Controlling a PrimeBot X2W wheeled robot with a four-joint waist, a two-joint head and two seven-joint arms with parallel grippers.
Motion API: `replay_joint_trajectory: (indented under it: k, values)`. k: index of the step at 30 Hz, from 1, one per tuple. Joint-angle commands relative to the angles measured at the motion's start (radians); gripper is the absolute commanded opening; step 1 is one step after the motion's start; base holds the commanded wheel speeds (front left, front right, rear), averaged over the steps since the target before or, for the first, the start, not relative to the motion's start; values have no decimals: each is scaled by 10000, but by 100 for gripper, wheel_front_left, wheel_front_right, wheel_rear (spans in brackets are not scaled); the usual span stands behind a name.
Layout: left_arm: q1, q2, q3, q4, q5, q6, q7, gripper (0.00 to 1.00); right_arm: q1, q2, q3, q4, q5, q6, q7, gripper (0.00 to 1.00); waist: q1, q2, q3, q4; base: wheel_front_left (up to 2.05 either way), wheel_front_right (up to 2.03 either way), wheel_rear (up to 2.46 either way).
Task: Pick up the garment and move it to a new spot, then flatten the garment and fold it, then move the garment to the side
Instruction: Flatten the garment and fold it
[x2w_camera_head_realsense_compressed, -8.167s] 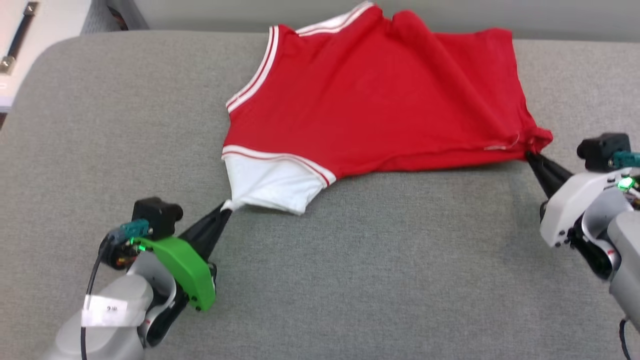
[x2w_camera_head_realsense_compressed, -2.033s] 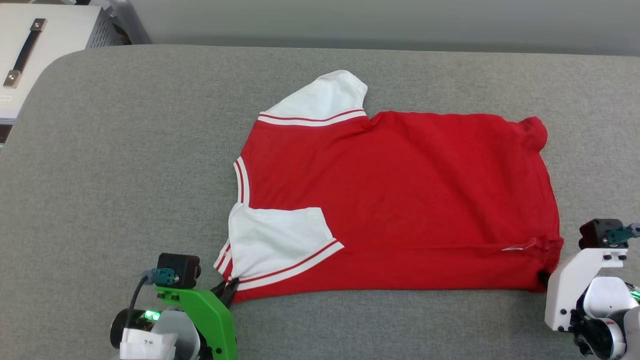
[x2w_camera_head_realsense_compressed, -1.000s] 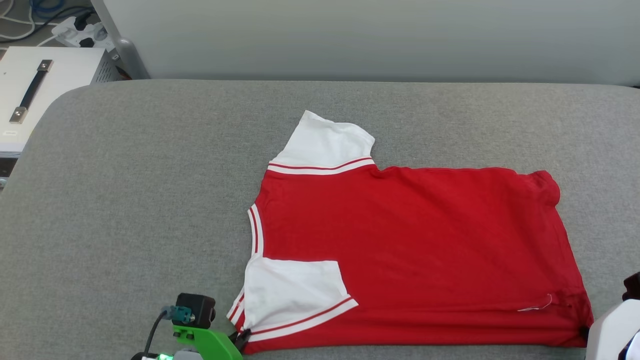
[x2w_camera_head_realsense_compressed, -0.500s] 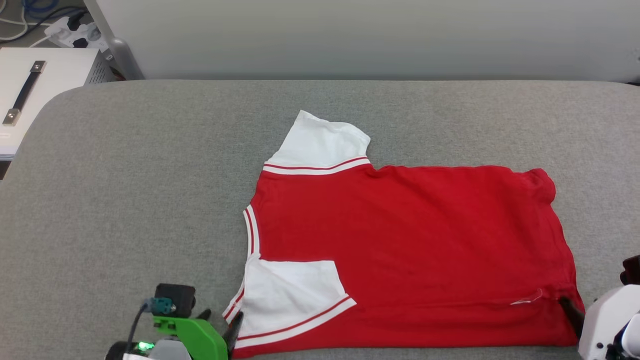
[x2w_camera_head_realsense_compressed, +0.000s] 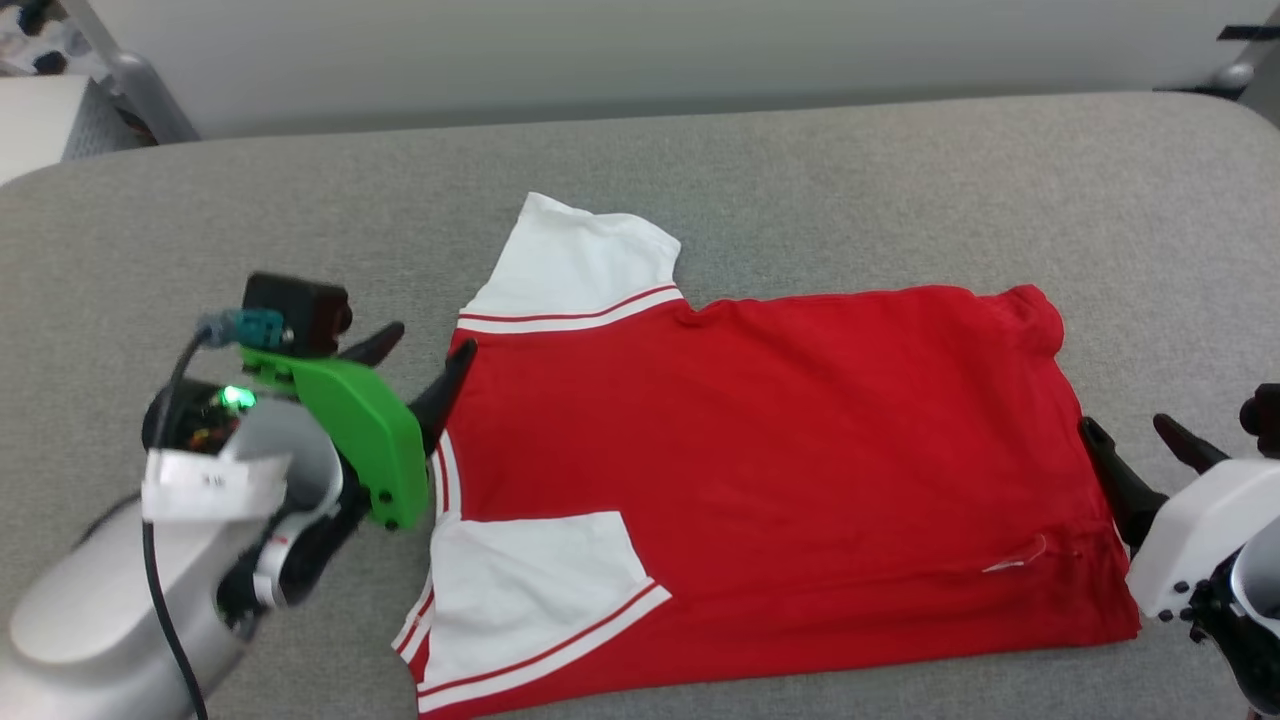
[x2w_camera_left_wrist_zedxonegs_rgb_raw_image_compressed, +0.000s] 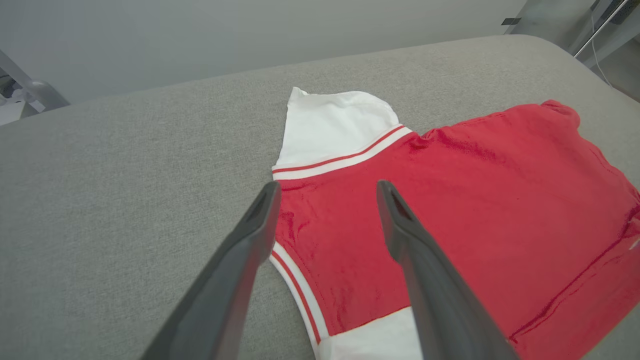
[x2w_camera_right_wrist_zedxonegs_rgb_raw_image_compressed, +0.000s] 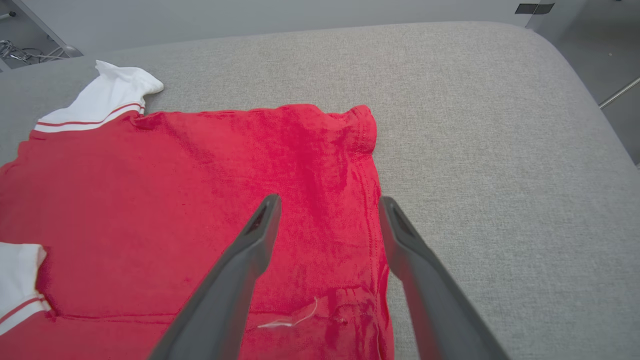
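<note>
The garment (x2w_camera_head_realsense_compressed: 780, 440), a red jersey shirt with white sleeves, lies spread on the grey padded surface (x2w_camera_head_realsense_compressed: 900, 180). Its far sleeve (x2w_camera_head_realsense_compressed: 575, 260) sticks out flat, and the near sleeve (x2w_camera_head_realsense_compressed: 530, 580) is folded in over the red body. My left gripper (x2w_camera_head_realsense_compressed: 432, 342) is open at the collar edge, one finger over the red cloth, nothing between its fingers. In the left wrist view the left gripper (x2w_camera_left_wrist_zedxonegs_rgb_raw_image_compressed: 327, 186) straddles the striped collar of the garment (x2w_camera_left_wrist_zedxonegs_rgb_raw_image_compressed: 475, 190). My right gripper (x2w_camera_head_realsense_compressed: 1122, 425) is open at the hem; in the right wrist view the right gripper (x2w_camera_right_wrist_zedxonegs_rgb_raw_image_compressed: 329, 200) stands over the hem edge of the garment (x2w_camera_right_wrist_zedxonegs_rgb_raw_image_compressed: 175, 200).
The grey surface has rounded corners at the far left and far right (x2w_camera_head_realsense_compressed: 1230, 120). A pale wall (x2w_camera_head_realsense_compressed: 600, 50) runs behind it. A white cabinet (x2w_camera_head_realsense_compressed: 35, 125) and a metal leg (x2w_camera_head_realsense_compressed: 135, 85) stand beyond the far left corner.
Both grippers have opened and let go of the garment's near edge. The left gripper has moved up to the collar and the right along the hem. The head camera has shifted.
</note>
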Motion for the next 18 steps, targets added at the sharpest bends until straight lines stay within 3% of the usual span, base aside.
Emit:
replay_joint_trajectory:
  k: [1, 8, 18]
  values:
    - [-558, 57, 62, 104, 42, -174, 260, 100, -235, 86, 103, -179, 37, -11, -134, 100, 0, 0, 694, -569, 0, 0, 0]
    - [-3052, -89, 70, 1409, -122, -1150, 2104, 100, -811, 453, 744, -608, 20, -11, -805, 100, 0, 0, 1857, -1316, 0, 0, 0]
    - [-5370, -463, -139, 4508, -78, -2000, 3783, 100, -1510, 802, 1440, -493, 92, -11, -1747, 100, 0, 0, 3037, -2187, 0, 0, 0]
